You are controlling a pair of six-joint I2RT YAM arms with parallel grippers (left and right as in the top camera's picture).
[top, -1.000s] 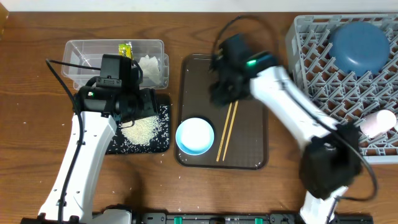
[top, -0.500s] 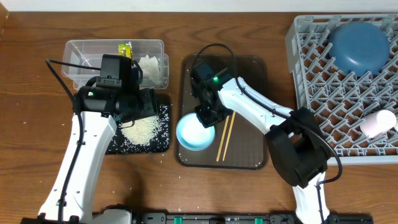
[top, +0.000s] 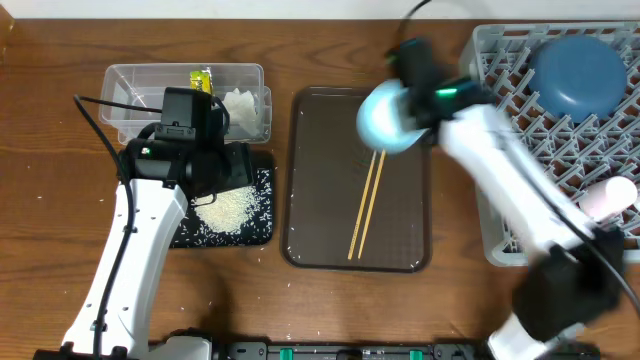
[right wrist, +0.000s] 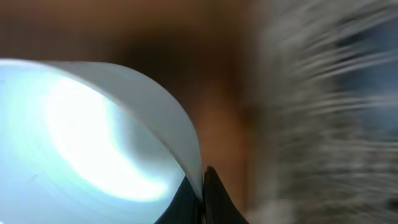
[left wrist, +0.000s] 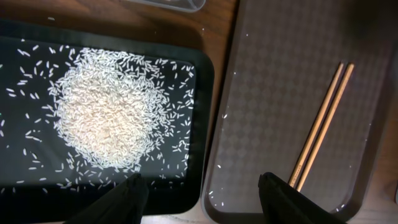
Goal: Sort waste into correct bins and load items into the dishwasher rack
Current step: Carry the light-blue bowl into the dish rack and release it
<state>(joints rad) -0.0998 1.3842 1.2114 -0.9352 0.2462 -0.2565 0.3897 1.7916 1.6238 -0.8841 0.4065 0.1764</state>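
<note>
Pale blue bowl [top: 388, 118] hangs in the air over the far corner of the brown tray [top: 320, 200], just beside the grey dishwasher rack [top: 520, 150], pinched by its rim in the right gripper [right wrist: 203, 190], so I think the loading step next needs it set down among the pegs, while the left gripper [left wrist: 202, 186] hovers with its fingers apart and empty over the black rice tray [left wrist: 200, 93].

Overhead looks straight down; the left wrist view, closer, shares its chopsticks [top: 364, 206] and black tray [left wrist: 200, 143].
</note>
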